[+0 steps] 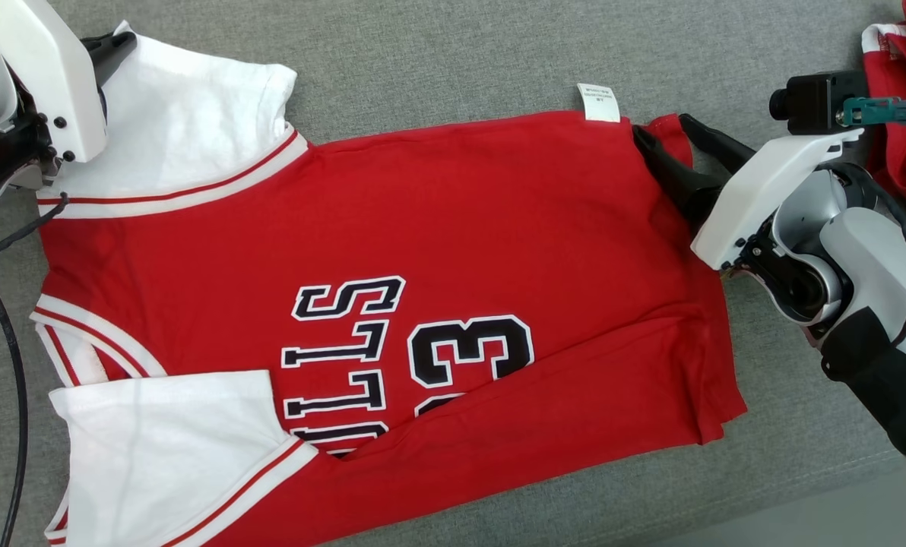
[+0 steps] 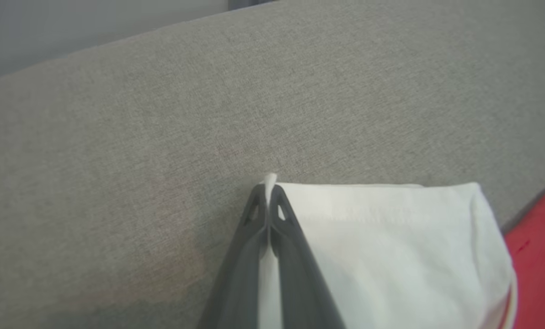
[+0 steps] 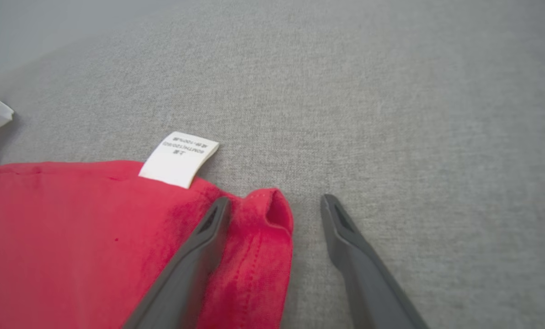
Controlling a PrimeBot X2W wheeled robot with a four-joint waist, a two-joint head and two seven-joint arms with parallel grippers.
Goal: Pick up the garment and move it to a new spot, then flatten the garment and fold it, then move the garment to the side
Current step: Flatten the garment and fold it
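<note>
The garment (image 1: 392,251), a red jersey with white sleeves and black lettering, lies spread on the grey cushion, its near long edge folded over. My left gripper (image 2: 268,189) is shut on the corner of the far white sleeve (image 2: 391,237); it shows at the upper left of the head view (image 1: 122,42). My right gripper (image 3: 275,208) stands open astride the jersey's far hem corner (image 3: 272,214), one finger resting on the red cloth and the other on bare cushion. In the head view the right gripper (image 1: 662,129) sits at the garment's right end, beside a white care label (image 1: 599,102).
Another red and white garment (image 1: 905,114) is heaped at the far right, behind my right arm. A black cable (image 1: 4,342) runs down the left side. The grey cushion (image 1: 460,53) stretches beyond the jersey, and its front edge shows at lower right.
</note>
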